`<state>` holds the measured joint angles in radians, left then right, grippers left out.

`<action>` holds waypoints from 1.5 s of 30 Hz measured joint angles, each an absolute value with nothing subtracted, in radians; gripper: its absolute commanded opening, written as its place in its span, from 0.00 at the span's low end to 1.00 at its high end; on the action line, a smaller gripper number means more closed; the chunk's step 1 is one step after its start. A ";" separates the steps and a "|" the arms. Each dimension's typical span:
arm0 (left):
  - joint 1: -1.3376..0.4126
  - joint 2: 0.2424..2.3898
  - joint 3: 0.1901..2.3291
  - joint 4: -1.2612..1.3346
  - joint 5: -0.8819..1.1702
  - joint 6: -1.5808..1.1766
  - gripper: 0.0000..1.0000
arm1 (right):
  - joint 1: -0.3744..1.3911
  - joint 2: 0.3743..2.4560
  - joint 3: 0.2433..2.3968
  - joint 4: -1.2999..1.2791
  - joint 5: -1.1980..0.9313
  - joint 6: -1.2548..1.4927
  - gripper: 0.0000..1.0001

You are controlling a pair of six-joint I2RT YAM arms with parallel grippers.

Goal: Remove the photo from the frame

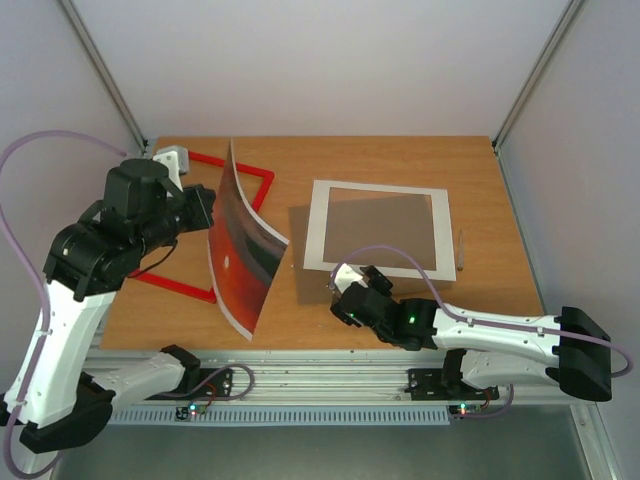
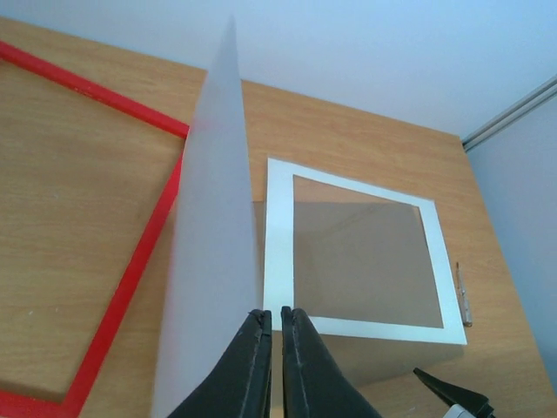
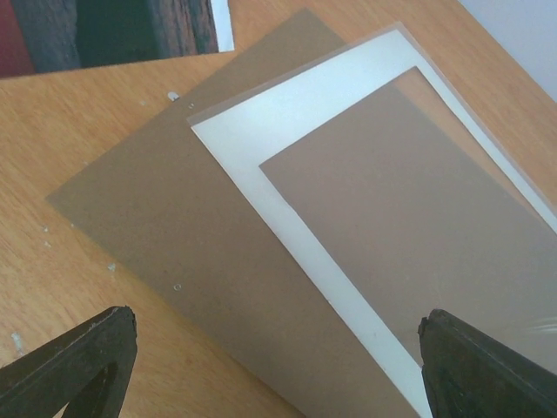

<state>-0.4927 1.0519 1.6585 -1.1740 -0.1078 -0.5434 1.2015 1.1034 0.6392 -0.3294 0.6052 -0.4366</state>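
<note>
The right arm lay stretched low along the near edge of the desk (image 1: 400,160). Its end effector (image 3: 277,318) had its fingers spread wide and empty above the brown backing board (image 3: 157,218). The left arm reared up with its elbow bent, its end effector (image 2: 277,315) pinched together on one edge of the photo (image 1: 240,255). The photo was held up on edge and bowed (red sunset, small white sun, dark streaks on one face, pale blank on the other). It crossed the right side of the frame (image 1: 180,288), which lay flat. Farther right lay the white mat (image 1: 320,225).
</note>
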 measured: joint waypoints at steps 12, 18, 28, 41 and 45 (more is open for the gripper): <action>-0.493 1.137 1.709 -1.139 -0.039 -0.529 0.18 | 1.201 1.065 0.598 -0.310 0.666 -0.399 0.91; -0.489 1.113 1.601 -1.116 -0.101 -0.521 0.29 | 1.201 1.133 0.614 -0.310 0.621 -0.383 0.96; -0.432 1.026 1.248 -1.101 -0.157 -0.546 0.46 | 1.195 1.266 0.739 -0.359 0.411 -0.194 0.98; -0.263 0.868 0.890 -1.072 -0.115 -0.623 0.84 | 1.151 1.399 0.783 -0.333 0.171 0.030 0.98; -0.096 0.850 0.831 -1.046 -0.068 -0.632 0.91 | 1.105 1.406 0.783 -0.304 0.109 0.035 0.99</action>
<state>-0.0956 0.8501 0.8310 -1.0462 -0.0681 -0.6319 1.1049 1.4059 0.7826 -0.3038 0.1089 0.0345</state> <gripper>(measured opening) 0.875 0.986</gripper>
